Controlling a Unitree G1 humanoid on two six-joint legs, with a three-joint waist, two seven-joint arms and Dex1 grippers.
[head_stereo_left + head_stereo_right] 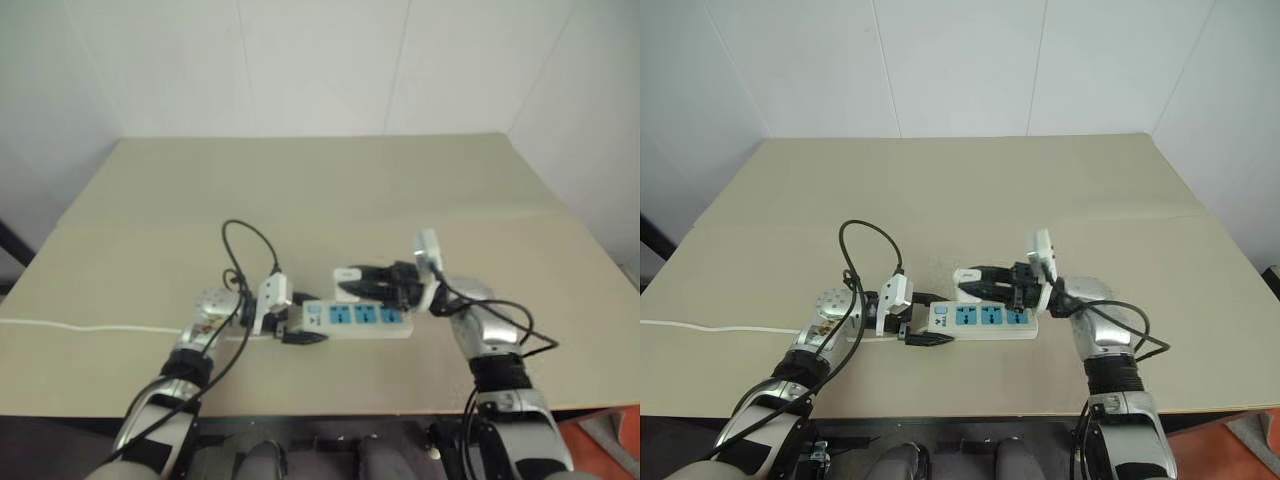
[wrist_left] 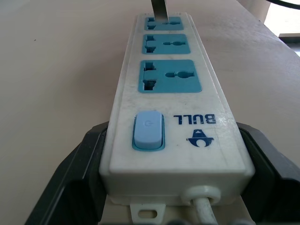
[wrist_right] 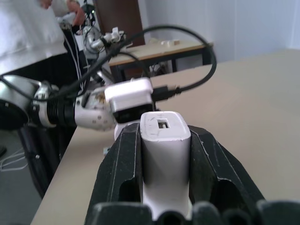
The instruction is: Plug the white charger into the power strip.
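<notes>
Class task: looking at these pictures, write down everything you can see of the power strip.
The power strip is a long white plastic-looking bar lying flat on the tan table. It has three blue sockets in a row, a pale blue switch, a blue BULL logo and a thin white cord. The left gripper clamps its switch end; all three sockets look unoccupied.

The power strip is smooth white plastic, faintly scuffed, with matt blue socket faces and a satin blue switch at its cord end. The white charger above it — smooth plastic, lightly scratched. Beneath the strip, the table looks matt beige — smooth.
</notes>
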